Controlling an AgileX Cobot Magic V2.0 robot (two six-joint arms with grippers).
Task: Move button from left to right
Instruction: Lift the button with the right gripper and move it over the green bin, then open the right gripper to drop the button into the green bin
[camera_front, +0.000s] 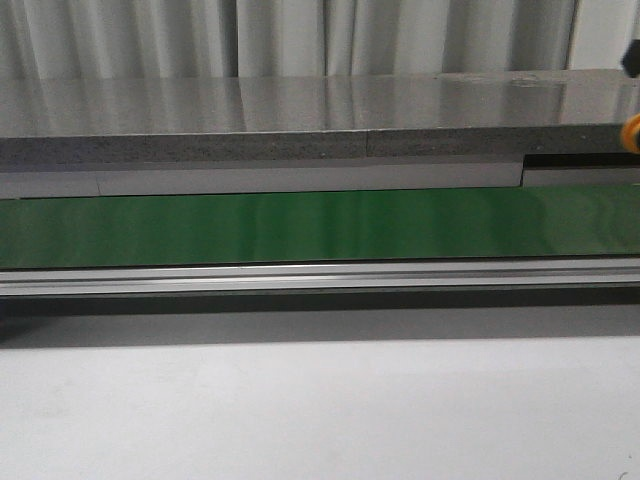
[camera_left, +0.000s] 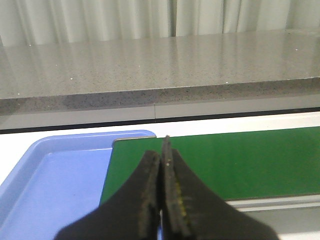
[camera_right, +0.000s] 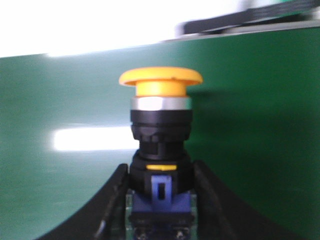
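In the right wrist view the button fills the middle: a yellow-orange mushroom cap, a silver ring, a black body and a blue base. My right gripper is shut on the button's lower body, one black finger on each side, and holds it over the green conveyor belt. In the left wrist view my left gripper is shut with nothing in it, its pads pressed together above the end of the belt. Neither gripper shows clearly in the front view; only a sliver of orange appears at its right edge.
A blue tray lies beside the belt's end, under the left gripper. The green belt runs across the front view with a metal rail along its near side. A grey stone counter and curtains stand behind.
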